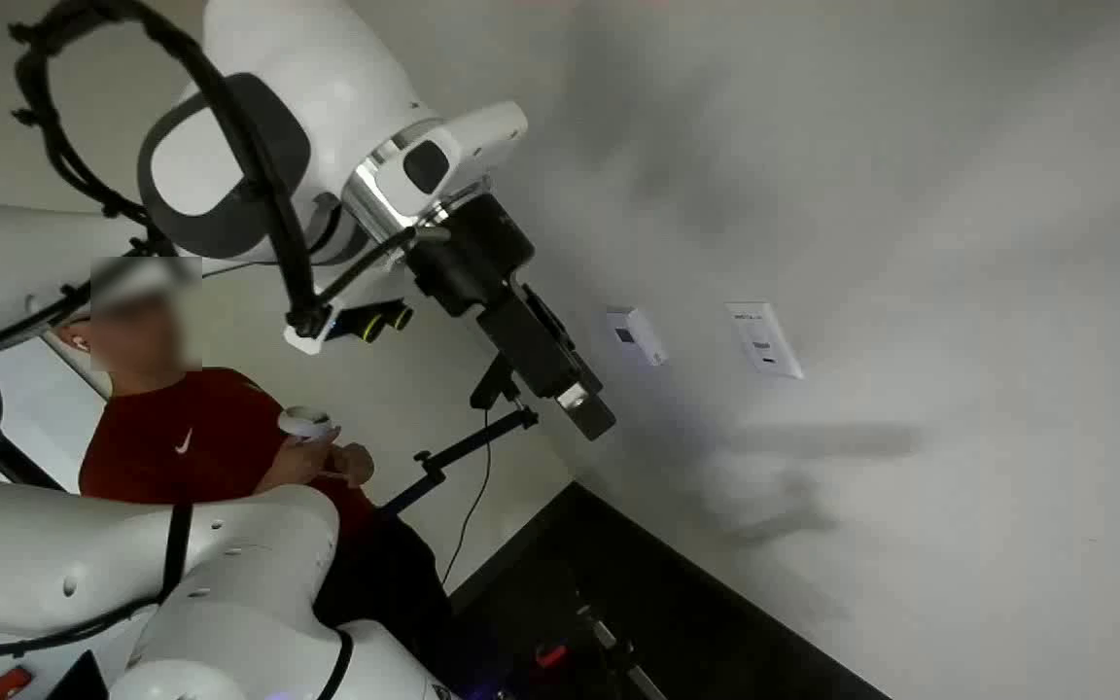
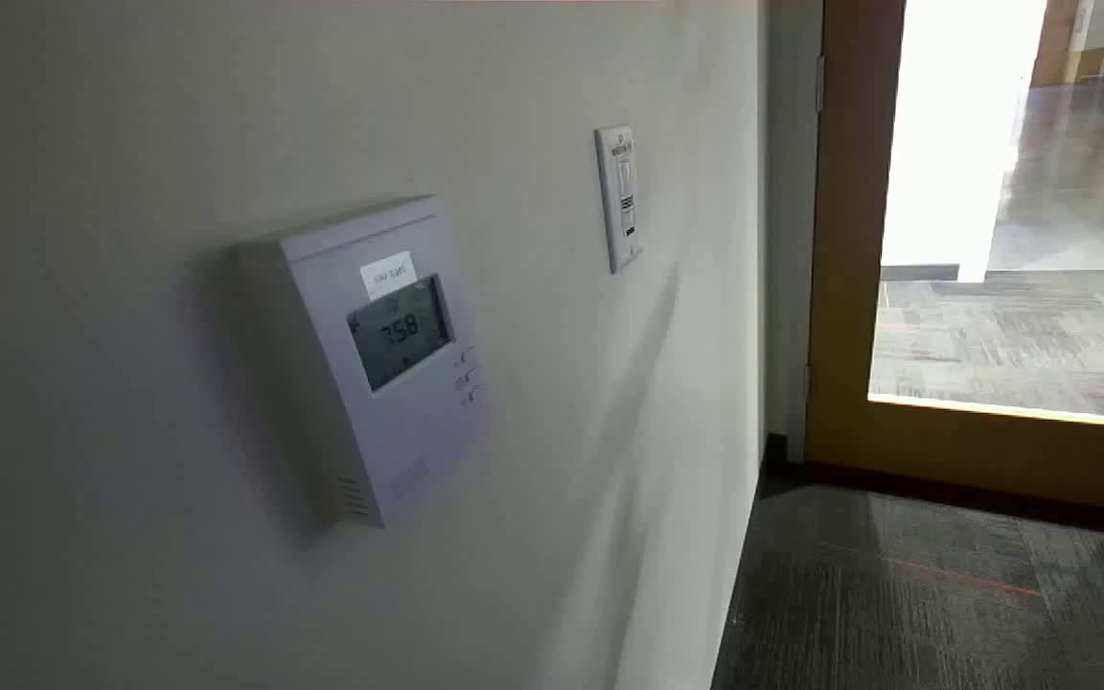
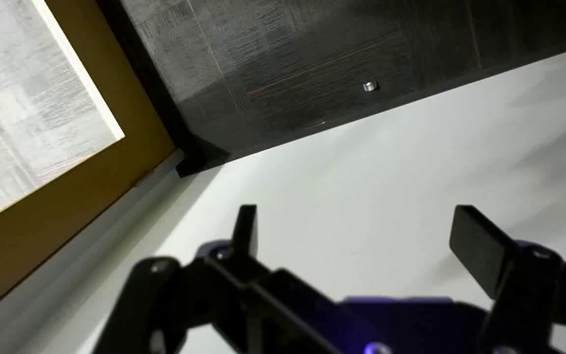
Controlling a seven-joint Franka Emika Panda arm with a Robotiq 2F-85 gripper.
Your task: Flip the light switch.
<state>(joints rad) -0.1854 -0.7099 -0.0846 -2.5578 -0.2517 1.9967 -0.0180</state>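
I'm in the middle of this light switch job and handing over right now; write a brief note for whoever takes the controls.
Tool: open, holding nothing, away from the light switch.
Where: the light switch is the slim white plate on the wall. The bulkier box with the display near it is not your target. The wrist view does not show the switch.
Done: no contact with the switch in view; whether it has been flipped cannot be told.
Left: probably bring the tool across to the switch, perhaps closing it first, then flip it.
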